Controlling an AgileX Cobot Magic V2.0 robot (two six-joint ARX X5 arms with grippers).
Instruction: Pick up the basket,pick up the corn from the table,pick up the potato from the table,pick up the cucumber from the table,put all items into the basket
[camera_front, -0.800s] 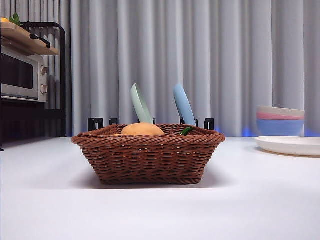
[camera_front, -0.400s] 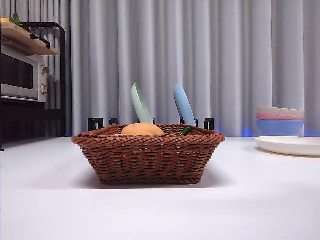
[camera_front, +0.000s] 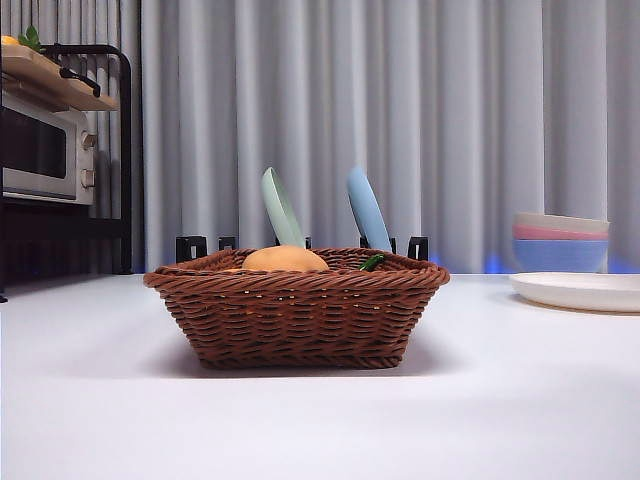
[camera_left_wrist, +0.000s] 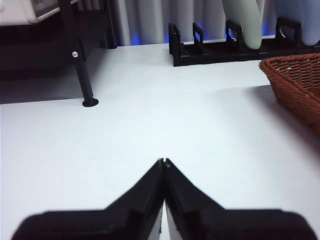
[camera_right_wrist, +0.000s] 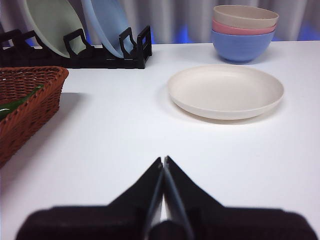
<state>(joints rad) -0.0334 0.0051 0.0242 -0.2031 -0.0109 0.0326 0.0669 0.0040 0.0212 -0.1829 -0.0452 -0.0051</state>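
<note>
The brown wicker basket (camera_front: 296, 318) stands on the white table (camera_front: 320, 430) in the middle of the front view. The tan potato (camera_front: 285, 259) rises above its rim, and the green cucumber's end (camera_front: 372, 262) pokes up beside it. The corn is hidden. The basket's corner shows in the left wrist view (camera_left_wrist: 296, 80) and in the right wrist view (camera_right_wrist: 27, 100), where the cucumber (camera_right_wrist: 17, 104) lies inside. My left gripper (camera_left_wrist: 163, 163) is shut and empty over bare table, apart from the basket. My right gripper (camera_right_wrist: 163, 161) is shut and empty on the basket's other side.
A black dish rack (camera_front: 300, 246) with a green plate (camera_front: 282, 208) and a blue plate (camera_front: 367, 210) stands behind the basket. A cream plate (camera_right_wrist: 225, 90) and stacked bowls (camera_right_wrist: 244, 32) sit at the right. A toaster oven (camera_front: 45, 150) on a black shelf stands at the left.
</note>
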